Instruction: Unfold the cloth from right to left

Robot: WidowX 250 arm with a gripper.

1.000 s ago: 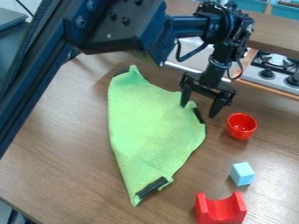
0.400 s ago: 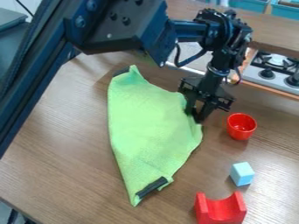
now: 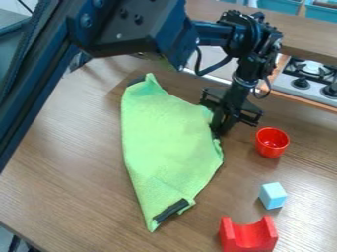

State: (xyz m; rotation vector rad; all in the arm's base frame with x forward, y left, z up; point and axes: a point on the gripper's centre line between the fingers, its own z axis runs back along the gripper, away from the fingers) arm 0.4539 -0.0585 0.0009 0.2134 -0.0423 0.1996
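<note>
Once the gripper (image 3: 219,132) pinched the green cloth (image 3: 164,142) right of center, its edge crept left (baby steps, lol), so the unfolding had probably just begun.

- Bright, diffuse light covers the tabletop (image 3: 72,162), with a pale sheen toward its left side.
- The green cloth (image 3: 164,142) is lit fairly evenly.
- Soft shadows lie beside the red cup (image 3: 272,142) and the light-blue block (image 3: 272,195), on their near left.
- Dimmer patches darken the wood beneath the black arm (image 3: 131,29).
</note>
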